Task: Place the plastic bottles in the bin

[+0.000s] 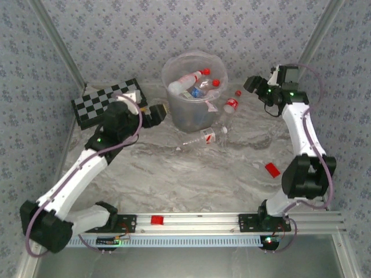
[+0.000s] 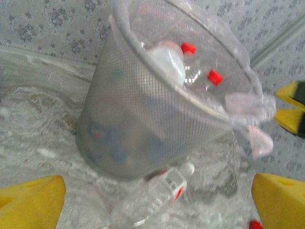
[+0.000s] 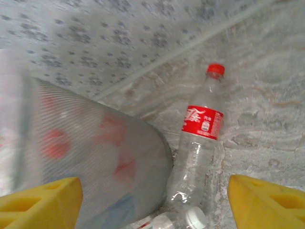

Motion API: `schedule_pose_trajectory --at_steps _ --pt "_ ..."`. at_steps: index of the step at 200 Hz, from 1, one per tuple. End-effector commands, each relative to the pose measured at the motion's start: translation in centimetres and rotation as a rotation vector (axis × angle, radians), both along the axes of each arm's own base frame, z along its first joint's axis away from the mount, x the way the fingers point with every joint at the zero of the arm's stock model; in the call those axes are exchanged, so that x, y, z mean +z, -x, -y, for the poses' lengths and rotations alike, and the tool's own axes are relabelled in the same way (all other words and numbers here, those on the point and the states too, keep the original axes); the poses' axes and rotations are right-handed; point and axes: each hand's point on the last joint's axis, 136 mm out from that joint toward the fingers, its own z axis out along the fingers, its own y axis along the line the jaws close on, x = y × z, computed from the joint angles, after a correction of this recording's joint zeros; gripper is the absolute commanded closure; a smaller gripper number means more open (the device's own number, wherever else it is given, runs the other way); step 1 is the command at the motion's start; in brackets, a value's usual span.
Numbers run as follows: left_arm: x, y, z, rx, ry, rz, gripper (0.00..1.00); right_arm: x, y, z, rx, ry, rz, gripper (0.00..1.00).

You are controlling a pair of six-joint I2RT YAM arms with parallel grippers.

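Note:
The bin (image 1: 194, 92) stands at the back middle of the table with several plastic bottles inside, red caps showing at its rim. Two more bottles lie on the table. A red-labelled, red-capped one (image 1: 230, 106) rests against the bin's right side, and a white-capped one (image 1: 200, 138) lies in front of the bin. My left gripper (image 1: 157, 113) is open just left of the bin; its view shows the bin (image 2: 143, 124) and the white-capped bottle (image 2: 152, 198) ahead. My right gripper (image 1: 254, 84) is open to the right, above the red-labelled bottle (image 3: 200, 143) and beside the bin (image 3: 86, 162).
A black-and-white chessboard (image 1: 107, 101) lies at the back left, close behind the left arm. A red piece (image 1: 272, 169) lies near the right arm. Patterned walls close in the back and both sides.

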Motion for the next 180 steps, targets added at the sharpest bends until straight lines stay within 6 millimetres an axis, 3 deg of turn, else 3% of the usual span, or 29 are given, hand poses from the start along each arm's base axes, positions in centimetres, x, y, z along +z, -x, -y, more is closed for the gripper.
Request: schedule_pose_trajectory --at_steps 1,40,88,143,180 --pt "-2.1 3.3 -0.9 -0.067 -0.081 -0.002 0.00 -3.9 -2.3 -1.3 0.032 -0.123 -0.092 0.21" --pt "-4.9 6.6 -1.9 -0.079 -0.041 -0.034 0.00 -10.5 -5.8 -1.4 -0.027 -0.091 -0.211 0.17" --pt "-6.3 7.1 -2.1 -0.056 0.043 -0.036 0.00 -16.6 -8.1 -3.6 -0.031 -0.102 -0.319 0.12" --pt "-6.3 7.0 -1.5 -0.083 0.030 -0.051 0.00 -20.1 -10.4 -4.0 -0.032 -0.127 -0.390 0.17" --pt "-5.9 6.7 -1.4 -0.085 0.001 -0.041 0.00 -19.9 -10.5 -3.5 -0.031 -0.108 -0.386 0.30"
